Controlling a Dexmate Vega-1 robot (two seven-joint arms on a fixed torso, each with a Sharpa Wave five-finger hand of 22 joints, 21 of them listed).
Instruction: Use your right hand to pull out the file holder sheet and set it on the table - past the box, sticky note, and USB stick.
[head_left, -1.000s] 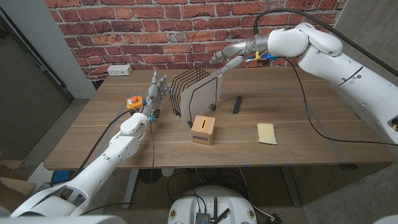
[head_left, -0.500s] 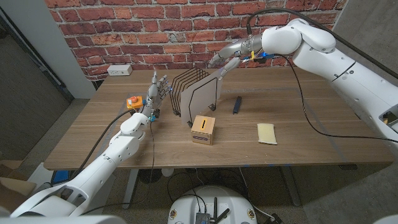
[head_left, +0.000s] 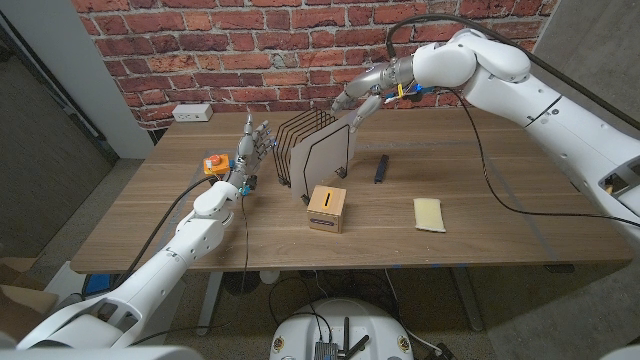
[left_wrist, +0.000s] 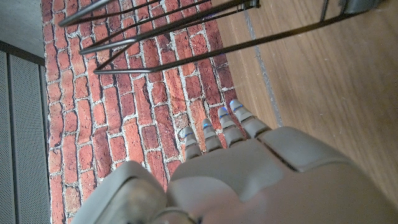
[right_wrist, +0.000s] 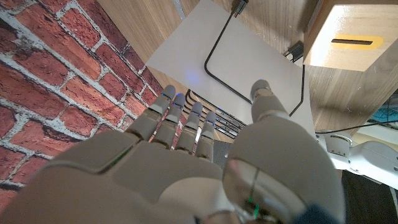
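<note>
Standing in the wire rack (head_left: 300, 150) near the tabletop's far edge, the sheet (head_left: 325, 152) is upright. Right hand (head_left: 360, 95) hovers at its top corner, fingers (right_wrist: 180, 115) parted from thumb; grip cannot be confirmed. Left hand (head_left: 252, 145) stands open beside the rack.

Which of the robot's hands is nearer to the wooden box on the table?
Left. The left hand stands beside the wire file holder, a little behind and left of the wooden box. The right hand hovers higher, over the sheet, farther back.
</note>
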